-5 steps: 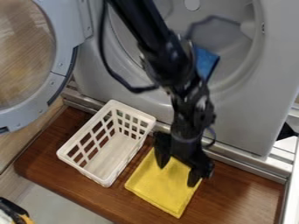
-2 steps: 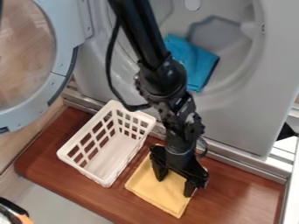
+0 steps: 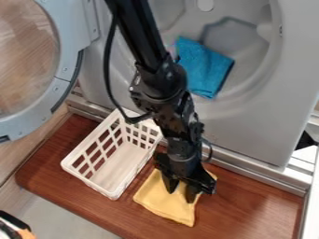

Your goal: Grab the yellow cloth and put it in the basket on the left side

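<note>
Brown wood board (image 3: pixel 252 198) is our work surface, set in front of a grey machine (image 3: pixel 252 123) w/ its round door (image 3: pixel 50 105) swung open. Our gripper (image 3: pixel 181 196) points down over the yellow cloth (image 3: pixel 161 204), its two fingers apart, w/ rumpled fabric btwn & around them; a firm hold isn't confirmed yet.

What's new vs the prev frames: the gap btwn the fingers has narrowed, & the cloth's far R edge has drawn in, so it's no longer a neat flat square. We take that as the grasp forming, i.e. the pickup step, w/ the cloth still on the board & the transfer yet to do.

Just beside it, on the view's L, the white basket (image 3: pixel 121 161) sits upright, so it's a short trip. Next we'd finish the squeeze, lift enough to clear the rim, then go L & release. Risk: a thin pinch could slip, or a trailing corner could snag on the rim. Further out, a blue cloth (image 3: pixel 204 67) lies in the machine's opening; not our target, leave as is
</note>
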